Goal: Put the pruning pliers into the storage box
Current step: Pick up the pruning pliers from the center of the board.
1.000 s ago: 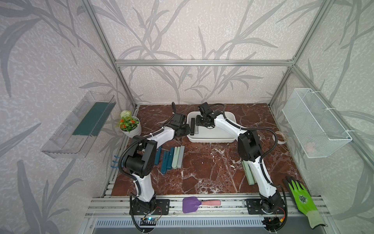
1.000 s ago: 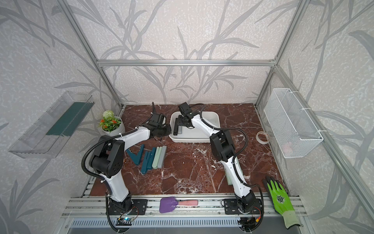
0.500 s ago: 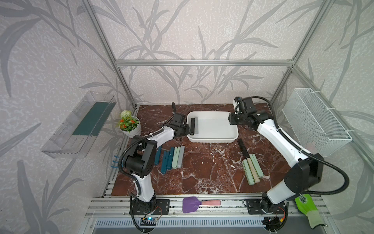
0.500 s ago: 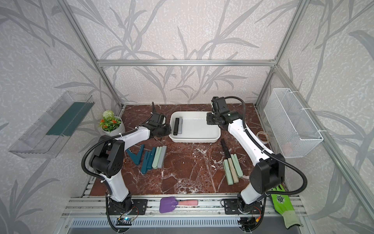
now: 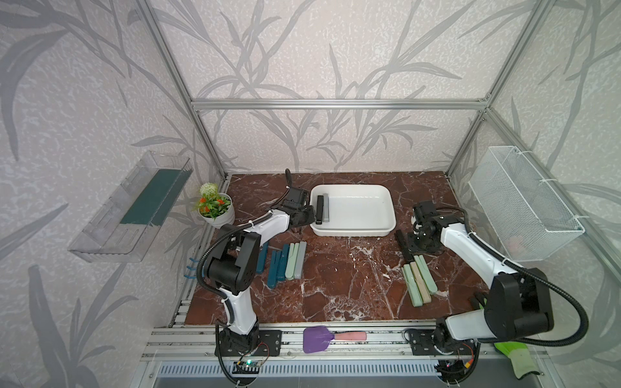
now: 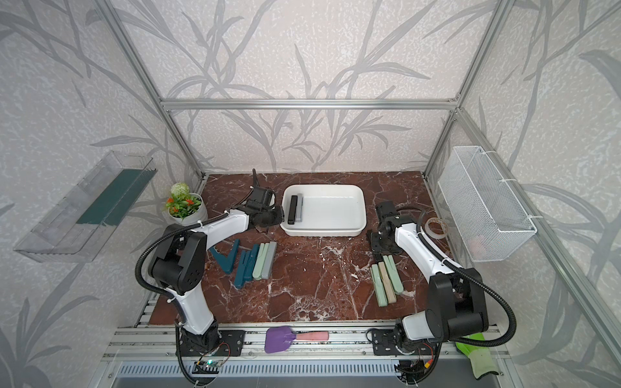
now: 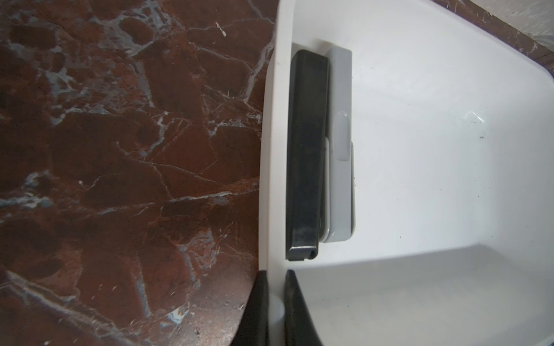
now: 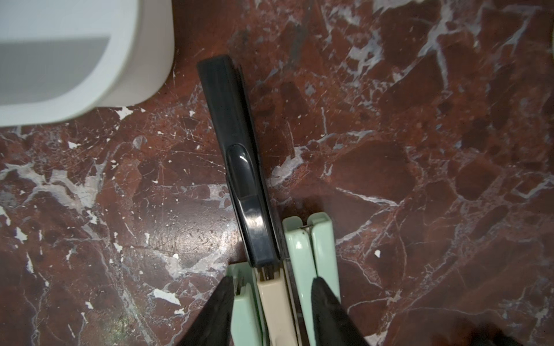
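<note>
Storage box (image 5: 353,231) holds black pliers (image 5: 319,210), grey pliers (image 5: 326,208).

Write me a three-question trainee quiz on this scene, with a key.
1. Multiple choice: how many bar-shaped pruning pliers lie inside the shallow white plastic storage box? A one, B two, C five.
2. True or false: the left claw is shut on the box's rim.
3. Short answer: what colour is the slim closed pliers lying on the red marble tabletop just ahead of the open right claw?
Key: 1 B. 2 True. 3 Black.
</note>
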`<state>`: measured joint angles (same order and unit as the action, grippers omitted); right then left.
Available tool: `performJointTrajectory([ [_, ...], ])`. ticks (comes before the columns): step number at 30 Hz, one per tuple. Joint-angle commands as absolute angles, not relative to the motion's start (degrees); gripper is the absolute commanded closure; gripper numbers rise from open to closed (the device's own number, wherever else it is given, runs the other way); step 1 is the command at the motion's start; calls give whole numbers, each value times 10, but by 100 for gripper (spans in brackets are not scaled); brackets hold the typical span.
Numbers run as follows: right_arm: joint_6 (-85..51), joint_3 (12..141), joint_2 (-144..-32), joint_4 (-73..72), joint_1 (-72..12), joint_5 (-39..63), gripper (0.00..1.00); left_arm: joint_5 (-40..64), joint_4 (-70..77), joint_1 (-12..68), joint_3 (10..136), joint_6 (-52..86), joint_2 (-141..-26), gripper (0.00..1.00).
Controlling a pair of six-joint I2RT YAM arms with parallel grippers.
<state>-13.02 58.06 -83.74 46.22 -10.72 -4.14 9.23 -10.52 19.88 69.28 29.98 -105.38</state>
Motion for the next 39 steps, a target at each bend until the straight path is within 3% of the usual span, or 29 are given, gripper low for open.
performJointTrajectory([
  [1, -125, 596, -881, 450, -105, -19, 56, 96, -122, 200, 706, 291, -1037, 90],
  [16, -113, 622, -992, 398, -105, -32, 55, 84, -127, 200, 707, 283, -1031, 90],
  [24, -113, 629, -1018, 389, -105, -65, 62, 81, -130, 200, 709, 284, -1029, 90],
  [30, -124, 632, -1006, 398, -105, -82, 76, 80, -131, 200, 710, 282, -1031, 90],
  [39, -136, 663, -935, 441, -105, -124, 80, 79, -133, 200, 710, 284, -1031, 90],
])
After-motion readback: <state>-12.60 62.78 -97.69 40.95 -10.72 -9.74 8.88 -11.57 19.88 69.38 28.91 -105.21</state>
